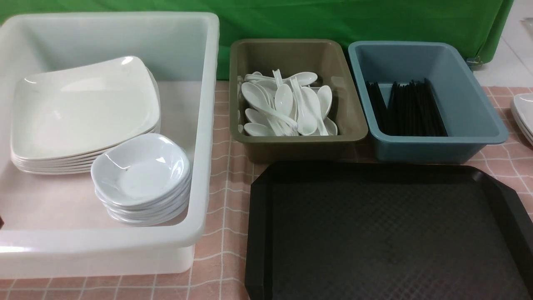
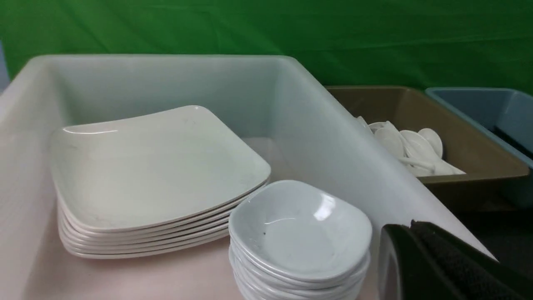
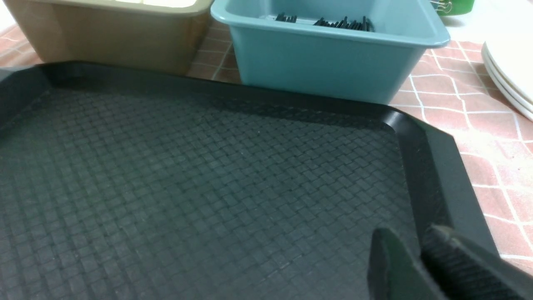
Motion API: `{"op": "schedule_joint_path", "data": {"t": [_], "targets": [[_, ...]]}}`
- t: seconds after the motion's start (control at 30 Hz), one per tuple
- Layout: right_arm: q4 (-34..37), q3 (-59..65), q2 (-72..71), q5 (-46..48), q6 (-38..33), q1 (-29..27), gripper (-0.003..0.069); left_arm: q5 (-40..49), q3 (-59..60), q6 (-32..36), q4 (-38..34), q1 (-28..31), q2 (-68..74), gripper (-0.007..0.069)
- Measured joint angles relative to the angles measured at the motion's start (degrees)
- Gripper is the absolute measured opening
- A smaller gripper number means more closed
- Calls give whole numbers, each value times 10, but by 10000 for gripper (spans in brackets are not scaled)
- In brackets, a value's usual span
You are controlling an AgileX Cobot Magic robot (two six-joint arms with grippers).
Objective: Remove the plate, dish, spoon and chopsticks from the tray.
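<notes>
Front view: the tray (image 1: 387,233) is sitting bare on the checked cloth (image 1: 220,216), nearest the camera on the right. The plate (image 1: 83,110) is topping a stack in the white tub (image 1: 204,125) on the left, with the dish (image 1: 139,171) crowning a smaller stack just in front. Spoons (image 1: 285,110) are piling up in the olive bin (image 1: 354,121), chopsticks (image 1: 406,110) are lying in the blue bin (image 1: 479,112). Left wrist view: the left gripper (image 2: 410,254) is hanging over the tub beside the dishes, jaws pressed together, holding nothing. Right wrist view: the right gripper (image 3: 420,258) is hovering over the tray's corner with a narrow gap between its jaws, nothing between them; more plates (image 3: 510,75) are waiting on the cloth beyond.
</notes>
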Motion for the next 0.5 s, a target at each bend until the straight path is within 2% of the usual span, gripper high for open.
{"op": "schedule_joint_path", "data": {"t": [0.27,0.4,0.5], "targets": [[0,0,0,0,0,0,195,-96,90,-37,72,0,-6,0],[0,0,0,0,0,0,199,-151,175,-125,166,1,-61,0],[0,0,0,1,0,0,206,-146,192,-163,194,18,-77,0]]}}
